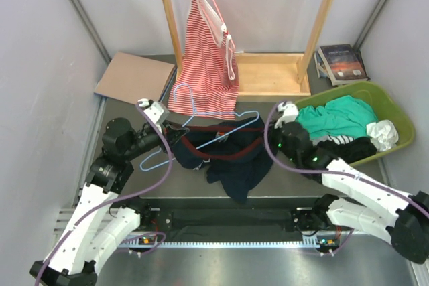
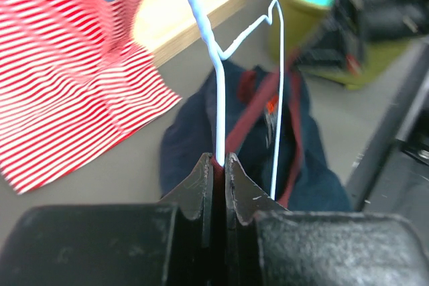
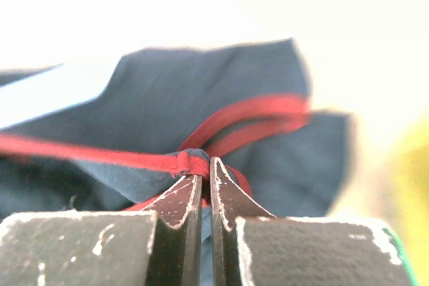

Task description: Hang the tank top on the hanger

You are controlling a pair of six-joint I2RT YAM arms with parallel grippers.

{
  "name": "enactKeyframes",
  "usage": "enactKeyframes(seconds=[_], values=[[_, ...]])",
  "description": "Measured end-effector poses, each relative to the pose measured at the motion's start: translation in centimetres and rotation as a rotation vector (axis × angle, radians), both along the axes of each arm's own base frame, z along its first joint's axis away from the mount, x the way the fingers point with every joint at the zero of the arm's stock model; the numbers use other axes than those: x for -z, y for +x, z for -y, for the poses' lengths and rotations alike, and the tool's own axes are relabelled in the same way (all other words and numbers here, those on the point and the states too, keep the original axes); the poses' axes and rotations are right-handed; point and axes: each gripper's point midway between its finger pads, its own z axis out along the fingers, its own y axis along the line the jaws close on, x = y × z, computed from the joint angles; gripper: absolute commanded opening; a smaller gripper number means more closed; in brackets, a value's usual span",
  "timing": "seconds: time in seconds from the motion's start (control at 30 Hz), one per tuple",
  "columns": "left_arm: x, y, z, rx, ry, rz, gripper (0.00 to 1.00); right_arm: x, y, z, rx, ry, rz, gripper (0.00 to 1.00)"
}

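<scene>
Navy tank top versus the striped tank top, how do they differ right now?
The navy tank top is dark with red trim; the striped tank top is red and white. The navy one is held up over the table; the striped one hangs upright by the wooden rack. Both are sleeveless.

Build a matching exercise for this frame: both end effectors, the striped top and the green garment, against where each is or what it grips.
Column one:
1. left end effector
2. right end effector
3. striped top
4. green garment

Column two:
A. lying in the green bin
B. hanging at the wooden rack
C. shut on the hanger
D. shut on the tank top, at its red trim

Pairs: 1-C, 2-D, 3-B, 4-A.
</scene>
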Motion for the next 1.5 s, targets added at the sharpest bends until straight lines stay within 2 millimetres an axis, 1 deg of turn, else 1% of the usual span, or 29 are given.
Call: enactKeyframes(seconds=[0.07,0.13,0.27,0.33,0.43,0.6,0.7,0.8,0.93,1.17,1.3,1.33,1.37,1.5], values=[[-0.2,-0.8,0.5,0.045,-0.014,0.013,0.0,-1.6,1.8,2.1,0.05,0.015,0.03,0.0],[-0.4,-1.3,0.9,0.085,-0.023,0.021,0.0,-3.1,3.2,3.5,0.077,0.016,0.054,0.0],[-0.5,-1.5,1.3,0.111,-0.028,0.022,0.0,-6.0,4.9,4.4,0.072,0.006,0.09,0.0],[-0.4,-1.4,1.3,0.11,-0.026,0.021,0.0,-7.4,5.1,4.6,0.062,-0.002,0.106,0.0],[-0.4,-1.3,1.2,0.102,-0.025,0.022,0.0,-8.9,4.8,4.8,0.046,-0.016,0.123,0.0],[-0.4,-1.0,1.0,0.078,-0.021,0.024,0.0,-11.2,3.2,5.4,0.008,-0.033,0.141,0.0],[-0.3,-0.8,0.9,0.069,-0.02,0.024,0.0,-11.9,2.1,5.5,-0.024,-0.036,0.143,0.0],[-0.3,-0.8,0.9,0.069,-0.019,0.022,0.0,-12.0,1.2,5.3,-0.058,-0.033,0.132,0.0],[-0.1,-0.7,1.0,0.069,-0.017,0.015,0.0,-12.6,0.3,4.3,-0.114,-0.029,0.116,0.0],[-0.1,-0.6,1.0,0.066,-0.016,0.014,0.0,-15.9,-1.1,0.0,-0.254,-0.003,0.155,0.0],[0.0,-0.6,1.0,0.068,-0.016,0.013,0.0,-16.3,-0.7,-1.8,-0.284,-0.008,0.15,0.0],[0.0,-0.7,1.0,0.07,-0.016,0.013,0.0,-16.2,-0.4,-2.7,-0.3,-0.016,0.144,0.0],[-0.1,-0.7,1.1,0.073,-0.016,0.013,0.0,-16.3,-0.5,-3.1,-0.313,-0.017,0.145,0.0],[0.0,-0.9,1.2,0.082,-0.017,0.012,0.0,-16.0,-0.2,-5.9,-0.356,-0.057,0.138,0.0]])
